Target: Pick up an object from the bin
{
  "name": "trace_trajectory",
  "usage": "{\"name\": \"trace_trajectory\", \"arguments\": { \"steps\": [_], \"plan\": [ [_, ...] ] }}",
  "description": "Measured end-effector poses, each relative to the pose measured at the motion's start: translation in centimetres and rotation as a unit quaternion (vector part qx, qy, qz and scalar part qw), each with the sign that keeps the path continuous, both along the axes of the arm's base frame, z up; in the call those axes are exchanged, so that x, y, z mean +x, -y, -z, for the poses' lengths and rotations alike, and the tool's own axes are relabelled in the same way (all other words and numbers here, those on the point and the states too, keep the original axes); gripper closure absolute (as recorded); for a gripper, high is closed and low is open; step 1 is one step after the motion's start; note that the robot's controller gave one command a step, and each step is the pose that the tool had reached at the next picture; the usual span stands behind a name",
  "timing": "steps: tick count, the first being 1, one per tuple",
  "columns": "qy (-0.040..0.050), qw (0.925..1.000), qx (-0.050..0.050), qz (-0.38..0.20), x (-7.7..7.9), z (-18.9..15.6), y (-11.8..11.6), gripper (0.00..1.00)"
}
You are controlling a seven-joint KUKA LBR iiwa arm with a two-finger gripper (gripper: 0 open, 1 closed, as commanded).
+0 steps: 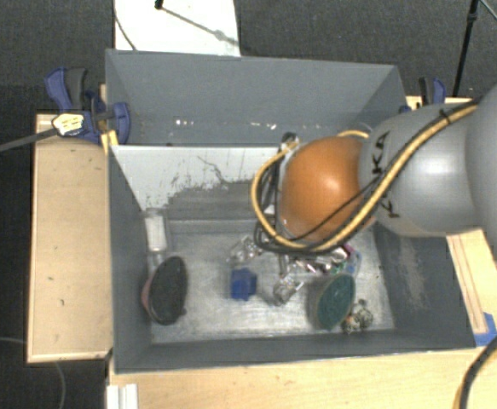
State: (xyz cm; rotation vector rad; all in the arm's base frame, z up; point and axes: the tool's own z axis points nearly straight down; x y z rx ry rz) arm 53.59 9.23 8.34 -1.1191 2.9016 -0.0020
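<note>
Right up closest to the lens, that's the arm (436, 177), a fat smooth grey shell sweeping in from the right, and on its wrist a glossy orange cover (320, 186), round as a dome. A yellow-and-black cable (268, 216) loops around the cover's left side.

Below the dome, the gripper (284, 286) is down at the floor of the bin (257, 100), pale bare metal. Wide or narrow? I cannot tell, the dome and the clutter hide too much, and I cannot tell whether anything is gripped either.

Now the nearest candidates. Just left of the gripper sits a block (243, 285), small, bright blue, boxy and matte, lying in the middle of the floor. Just right of it is a disc (332, 301), dark green, oval, flat and smooth, tipped a little, toward the front right corner. So the gripper is between the two, near both; contact with either is not clear.

A tangle of pink and purple bits (338, 261) lies right under the dome's edge, behind the disc. A pale, shiny scrap (246, 250) lies behind the block. Tiny mixed pieces (356, 317) huddle by the disc's right edge, against the front wall.

Over on the left, well apart, lies a dark oval (164, 290), dull black with a reddish rim, and behind it a small white tube (154, 231). The floor itself is scuffed grey metal, and scratches run up the back slope.
</note>
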Motion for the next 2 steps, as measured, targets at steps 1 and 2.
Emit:
{"name": "trace_trajectory", "arguments": {
  "steps": [1, 2],
  "plan": [
    [-0.0112, 0.9999, -0.003, 0.002, -0.7, 0.7, 0.3, 1.0],
    [-0.0088, 0.997, -0.005, -0.077, 1.3, -14.2, -0.4, 1.0]
  ]
}}
